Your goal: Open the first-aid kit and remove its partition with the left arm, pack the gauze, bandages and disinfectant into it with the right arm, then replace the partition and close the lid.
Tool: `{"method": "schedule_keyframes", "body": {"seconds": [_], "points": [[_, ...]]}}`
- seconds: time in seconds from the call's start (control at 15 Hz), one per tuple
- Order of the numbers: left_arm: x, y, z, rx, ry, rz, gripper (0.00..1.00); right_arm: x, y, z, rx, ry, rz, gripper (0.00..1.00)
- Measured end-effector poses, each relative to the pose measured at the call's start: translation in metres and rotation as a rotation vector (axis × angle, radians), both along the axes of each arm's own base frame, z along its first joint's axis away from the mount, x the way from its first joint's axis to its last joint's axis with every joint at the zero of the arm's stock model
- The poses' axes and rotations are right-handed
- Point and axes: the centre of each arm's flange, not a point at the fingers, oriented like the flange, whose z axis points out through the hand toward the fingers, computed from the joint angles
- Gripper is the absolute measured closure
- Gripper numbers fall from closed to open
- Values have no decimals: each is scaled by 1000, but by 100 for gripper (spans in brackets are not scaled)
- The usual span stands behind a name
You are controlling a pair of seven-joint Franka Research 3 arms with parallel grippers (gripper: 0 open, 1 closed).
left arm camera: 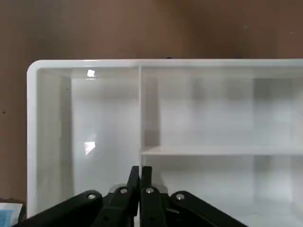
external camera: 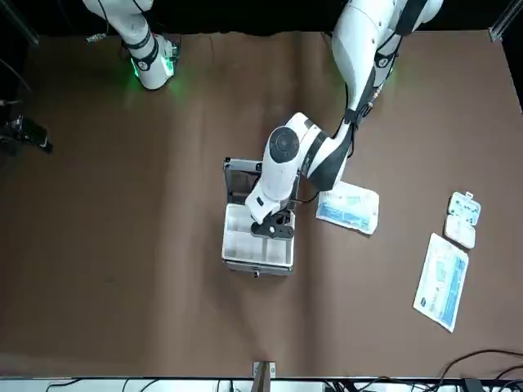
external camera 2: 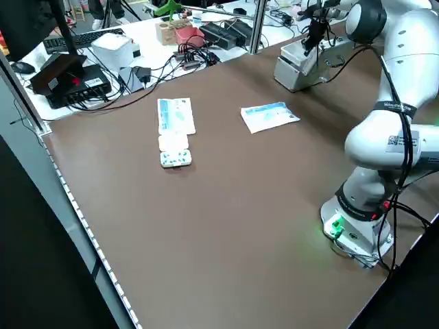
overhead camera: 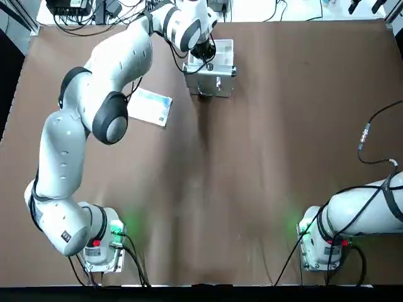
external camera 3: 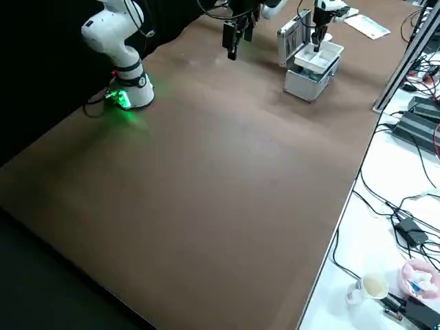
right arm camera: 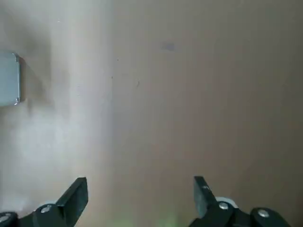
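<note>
The first-aid kit [external camera: 257,263] stands open at the table's far middle, its lid [external camera: 240,175] upright. The pale partition [external camera: 243,237] sits in the top of the case, also seen as the partition [left arm camera: 104,123]. My left gripper [external camera: 270,225] reaches down into it, fingers [left arm camera: 134,176] pressed together at a divider wall. A flat blue-and-white packet [external camera: 348,207] lies beside the kit. A long pack [external camera: 441,282] and a small white blister pack [external camera: 462,219] lie farther out on my left. The disinfectant is among these packs. My right gripper [right arm camera: 139,194] hangs open over bare table.
The right arm [overhead camera: 368,214] is folded back near its base, and its black cable with a silvery plug [overhead camera: 364,133] dangles over the table's right side. Cables, boxes and a keyboard [external camera 2: 75,38] crowd the white bench beyond the table's far edge.
</note>
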Motion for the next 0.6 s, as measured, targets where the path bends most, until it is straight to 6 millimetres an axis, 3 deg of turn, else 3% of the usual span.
{"method": "schedule_keyframes", "body": {"seconds": [0.6], "points": [[-6, -7, -11, 8, 12, -11, 97, 0, 0, -1, 1, 5, 2, 1]]}}
